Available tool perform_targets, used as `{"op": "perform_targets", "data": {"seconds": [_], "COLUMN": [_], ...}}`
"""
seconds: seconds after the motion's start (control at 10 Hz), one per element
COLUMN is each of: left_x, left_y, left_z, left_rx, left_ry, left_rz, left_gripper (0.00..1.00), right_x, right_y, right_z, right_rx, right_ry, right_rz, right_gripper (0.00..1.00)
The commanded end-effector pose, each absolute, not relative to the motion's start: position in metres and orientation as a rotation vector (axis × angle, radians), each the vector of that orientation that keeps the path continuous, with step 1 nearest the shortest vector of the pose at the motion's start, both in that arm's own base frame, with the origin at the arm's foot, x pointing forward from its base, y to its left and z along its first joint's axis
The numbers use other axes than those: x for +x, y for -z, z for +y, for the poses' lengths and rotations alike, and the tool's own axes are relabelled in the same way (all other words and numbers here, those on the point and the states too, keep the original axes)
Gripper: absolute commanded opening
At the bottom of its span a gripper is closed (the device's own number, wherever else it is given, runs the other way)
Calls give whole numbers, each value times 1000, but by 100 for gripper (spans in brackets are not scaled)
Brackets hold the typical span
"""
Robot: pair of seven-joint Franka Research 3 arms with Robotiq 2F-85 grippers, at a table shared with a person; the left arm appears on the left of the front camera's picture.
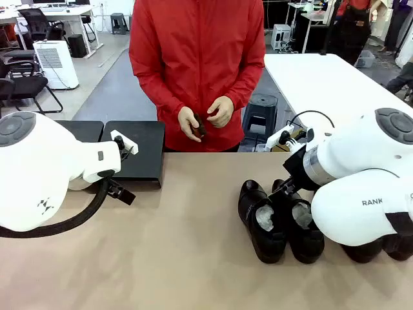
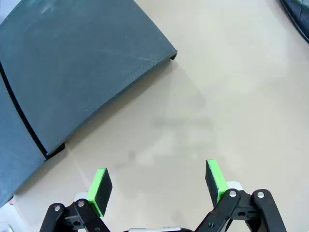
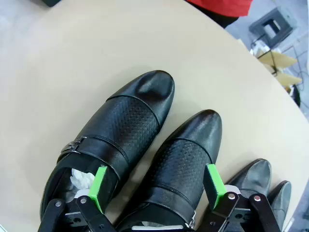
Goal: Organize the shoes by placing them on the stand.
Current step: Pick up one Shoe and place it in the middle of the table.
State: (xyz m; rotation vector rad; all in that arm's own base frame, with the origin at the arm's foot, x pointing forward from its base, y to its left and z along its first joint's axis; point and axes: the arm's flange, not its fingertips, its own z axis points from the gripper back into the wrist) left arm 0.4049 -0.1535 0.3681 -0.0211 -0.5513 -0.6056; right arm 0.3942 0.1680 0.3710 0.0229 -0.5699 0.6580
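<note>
Two glossy black shoes [image 1: 261, 221] [image 1: 301, 225] stand side by side at the right of the table, white paper inside them. Two more shoes [image 1: 362, 252] are mostly hidden under my right arm. In the right wrist view my right gripper [image 3: 157, 184] is open just above the heel end of one perforated shoe [image 3: 181, 162], its green pads [image 3: 99, 186] on either side of it; the neighbouring shoe [image 3: 120, 130] lies beside it. The flat black stand [image 1: 135, 152] sits at the far left. My left gripper [image 2: 158, 180] hangs open and empty over bare tabletop near the stand's corner [image 2: 82, 63].
A person in a red jacket [image 1: 197, 58] stands at the far edge, holding a small dark brush [image 1: 199, 126] in both hands. The tan tabletop [image 1: 187, 245] between stand and shoes is free. A white table [image 1: 322, 77] and a stool [image 1: 261, 117] lie beyond.
</note>
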Motion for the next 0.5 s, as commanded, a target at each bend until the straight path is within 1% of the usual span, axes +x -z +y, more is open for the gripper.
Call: {"op": "perform_targets", "data": {"seconds": [0.0,0.4], "left_x": [403,403], "left_y": [-370,-370], "left_z": [-152,-152], "left_rx": [-22,-22], "left_ry": [604,604], "left_rz": [-552,-552], "left_gripper": [100,100], "right_x": [394,394], "right_y": [-371,-371], "right_z": [168,168], "right_rx": [23,23], "right_ry": [-658,-658], "right_rz": [-570,-570], "right_gripper": [100,100]}}
